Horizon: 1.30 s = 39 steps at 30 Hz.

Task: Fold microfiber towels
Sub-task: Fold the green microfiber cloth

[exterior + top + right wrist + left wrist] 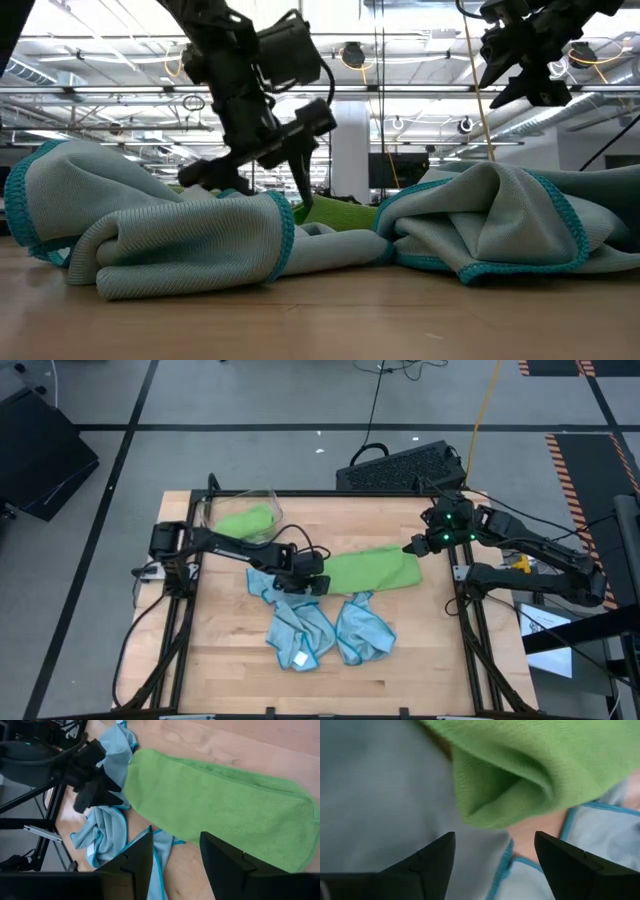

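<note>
**A:** Where's your left pincer (318, 582) right now?

**B:** You've got it low over the middle of the tabletop (230, 670), at the left end of the folded green towel (372, 570). In its wrist view the two fingers (432, 865) stand spread with nothing between them, and the green fold sits just ahead of them, over a blue towel (375, 795).

**A:** And your right one?

**B:** Your right pincer (410, 547) hangs at the other end of that same green towel, near the tabletop's right edge. The fingers (135, 865) are apart, nothing pinched; the towel lies flat below them as a long band across the wood.

**A:** Where are the rest of the towels?

**B:** You have a heap of blue towels (305, 630) in front of the green one, toward the near edge, crumpled and overlapping. One shows a small white tag (300, 658). Part of the blue runs under your left pincer. From the low view they rise as two soft mounds with teal hems (285, 235), with a sliver of green between them.

**A:** Any more green?

**B:** Yes, you can see a green towel (245, 520) in the clear bin (272, 498) at the far left corner, beside your left arm. How many are in there I can't tell.
</note>
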{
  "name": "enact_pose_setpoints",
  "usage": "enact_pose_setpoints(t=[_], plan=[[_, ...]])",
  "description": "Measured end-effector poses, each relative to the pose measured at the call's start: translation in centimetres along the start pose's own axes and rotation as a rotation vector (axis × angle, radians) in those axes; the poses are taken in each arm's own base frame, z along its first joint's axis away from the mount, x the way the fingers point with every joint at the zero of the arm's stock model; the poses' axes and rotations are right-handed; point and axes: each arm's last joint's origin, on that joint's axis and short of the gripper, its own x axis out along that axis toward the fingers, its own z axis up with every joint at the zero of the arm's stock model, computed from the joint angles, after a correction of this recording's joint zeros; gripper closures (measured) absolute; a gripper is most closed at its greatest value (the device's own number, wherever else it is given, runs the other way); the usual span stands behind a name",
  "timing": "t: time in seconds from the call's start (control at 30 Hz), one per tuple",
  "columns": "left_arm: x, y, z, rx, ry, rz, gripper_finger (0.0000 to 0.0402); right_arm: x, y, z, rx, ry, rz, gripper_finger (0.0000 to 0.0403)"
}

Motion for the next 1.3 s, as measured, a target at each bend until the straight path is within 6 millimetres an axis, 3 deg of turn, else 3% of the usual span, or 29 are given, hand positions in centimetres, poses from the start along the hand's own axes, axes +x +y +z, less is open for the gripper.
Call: enact_pose_setpoints(t=[0.6, 0.77, 0.93, 1.13, 1.3], plan=[[1.2, 0.4, 3.0, -0.018, -0.008, -0.06, 0.0173, 0.0, 0.1, 0.0, -0.019, 0.015, 0.018, 0.025], [1.2, 0.3, 3.1, 0.012, -0.034, -0.063, 0.0213, 0.0, 0.1, 0.0, -0.019, 0.015, 0.018, 0.025], [1.2, 0.3, 3.1, 0.031, -0.044, -0.058, 0.0283, 0.4, 0.2, 0.4, 0.006, 0.006, 0.026, 0.025], [1.0, 0.0, 2.3, 0.108, -0.04, -0.061, 0.0387, 4.2, 2.3, 3.0, -0.065, -0.021, 0.17, 0.025], [0.3, -0.6, 1.4, 0.135, -0.084, -0.07, 0.0383, 8.9, 3.4, 5.5, -0.094, 0.065, 0.196, 0.0246]])
